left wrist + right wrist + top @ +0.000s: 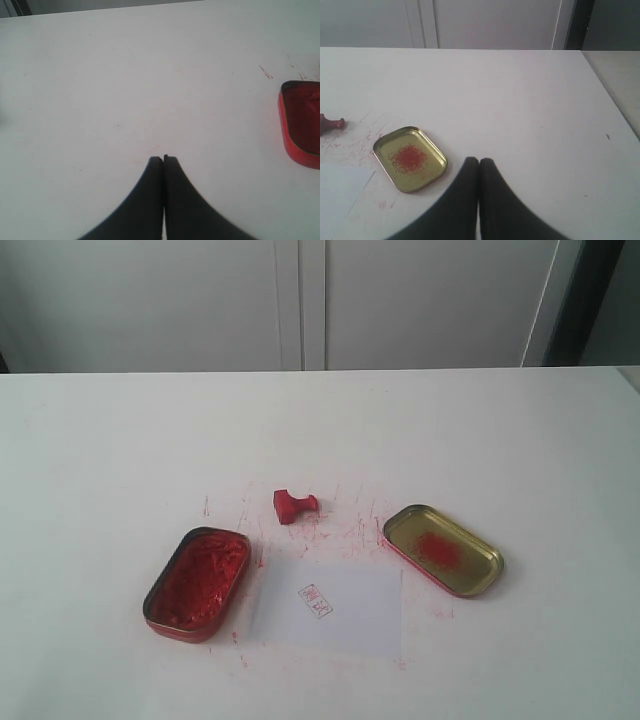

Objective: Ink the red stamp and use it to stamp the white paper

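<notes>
Red stamp (293, 505) lies tipped over between ink tin (198, 582) and lid (444, 550). The white paper (330, 608) already bears an imprint, so the job looks done. Left gripper (163, 158) and right gripper (479, 161) are each closed, parked aside.

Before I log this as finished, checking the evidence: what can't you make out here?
Exterior view: imprint on the white paper too small to read.
Right wrist view: red stamp cut off by the frame edge.
Left wrist view: ink tin cut off by the frame edge.
</notes>
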You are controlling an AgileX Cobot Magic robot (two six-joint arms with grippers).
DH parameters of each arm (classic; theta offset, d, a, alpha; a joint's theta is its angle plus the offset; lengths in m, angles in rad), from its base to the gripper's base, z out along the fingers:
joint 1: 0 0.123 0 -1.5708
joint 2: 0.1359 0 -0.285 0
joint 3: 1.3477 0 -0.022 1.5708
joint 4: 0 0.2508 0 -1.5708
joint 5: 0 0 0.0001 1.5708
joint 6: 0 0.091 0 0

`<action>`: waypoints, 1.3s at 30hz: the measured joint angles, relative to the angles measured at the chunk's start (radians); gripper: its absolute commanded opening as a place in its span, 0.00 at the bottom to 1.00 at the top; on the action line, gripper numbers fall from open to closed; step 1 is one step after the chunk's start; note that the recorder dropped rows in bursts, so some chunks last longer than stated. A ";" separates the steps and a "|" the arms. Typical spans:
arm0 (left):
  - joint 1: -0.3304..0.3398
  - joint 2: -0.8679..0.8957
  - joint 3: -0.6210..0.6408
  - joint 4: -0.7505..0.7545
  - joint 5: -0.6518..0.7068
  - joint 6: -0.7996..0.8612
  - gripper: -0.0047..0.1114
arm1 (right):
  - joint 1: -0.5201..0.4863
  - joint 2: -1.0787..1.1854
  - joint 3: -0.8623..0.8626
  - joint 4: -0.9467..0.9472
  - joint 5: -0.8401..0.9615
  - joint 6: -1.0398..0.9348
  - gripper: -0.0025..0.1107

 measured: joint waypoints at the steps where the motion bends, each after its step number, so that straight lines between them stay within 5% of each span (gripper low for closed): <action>1: 0.000 0.000 0.000 0.000 0.000 0.000 0.04 | 0.000 -0.008 0.009 0.000 -0.002 0.000 0.02; 39: 0.000 0.000 0.000 0.000 0.000 0.000 0.04 | 0.000 -0.134 0.204 -0.045 -0.130 -0.001 0.02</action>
